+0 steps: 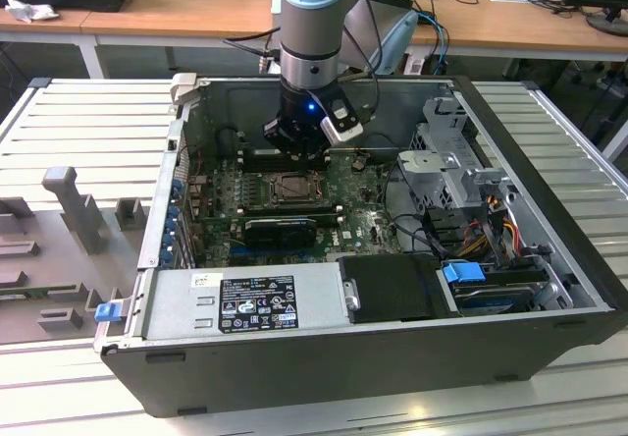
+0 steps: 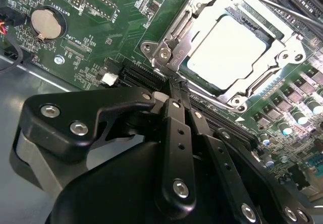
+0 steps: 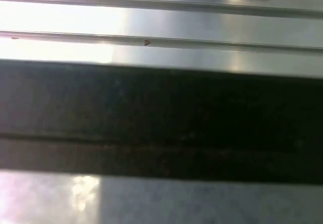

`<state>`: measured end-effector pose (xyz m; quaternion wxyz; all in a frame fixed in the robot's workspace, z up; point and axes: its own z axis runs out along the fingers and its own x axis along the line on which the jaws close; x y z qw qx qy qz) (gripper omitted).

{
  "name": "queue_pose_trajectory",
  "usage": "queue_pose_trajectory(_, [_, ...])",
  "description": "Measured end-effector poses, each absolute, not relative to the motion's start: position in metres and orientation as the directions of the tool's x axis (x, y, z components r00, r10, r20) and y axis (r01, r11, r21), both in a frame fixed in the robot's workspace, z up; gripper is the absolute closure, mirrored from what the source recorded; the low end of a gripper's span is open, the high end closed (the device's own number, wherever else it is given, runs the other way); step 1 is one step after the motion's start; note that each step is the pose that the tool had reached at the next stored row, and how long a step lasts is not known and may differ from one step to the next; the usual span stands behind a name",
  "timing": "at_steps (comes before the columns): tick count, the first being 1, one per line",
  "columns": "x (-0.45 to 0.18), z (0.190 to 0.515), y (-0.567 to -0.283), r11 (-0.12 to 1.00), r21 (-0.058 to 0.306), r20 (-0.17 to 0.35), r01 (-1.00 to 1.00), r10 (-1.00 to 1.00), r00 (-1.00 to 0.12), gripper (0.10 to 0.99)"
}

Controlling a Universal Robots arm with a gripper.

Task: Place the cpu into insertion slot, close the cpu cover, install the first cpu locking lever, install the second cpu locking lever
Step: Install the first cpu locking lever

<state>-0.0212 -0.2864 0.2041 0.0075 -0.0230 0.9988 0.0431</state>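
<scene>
Looks like the cpu (image 2: 227, 50) is already seated under the closed cpu cover (image 2: 174, 40), and the gripper (image 2: 174, 90), pressed together, sits at the socket's corner, so I'd guess it's lever time and needs careful hooking.

Single arm (image 1: 314, 14) comes down near-vertical from top of exterior view, pale blue joint cover above grey wrist section, blue light lit on black wrist block, cables trailing along its side. Gripper (image 2: 174, 85) pointed straight down, low inside case. In second wrist view black linkage fingers (image 2: 176, 133) drawn together, tips meeting at narrow point, no gap between them, nothing visibly clamped
</scene>
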Motion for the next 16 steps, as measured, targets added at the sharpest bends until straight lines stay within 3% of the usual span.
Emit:
queue_pose_trajectory(8, [-0.021, 0.201, -0.286, 0.996, 0.078, -0.017, -0.047, -0.045, -0.999, 0.980])
queue_pose_trajectory(16, [-0.020, 0.213, -0.286, 0.994, 0.098, -0.018, -0.047, -0.045, -0.999, 0.980])
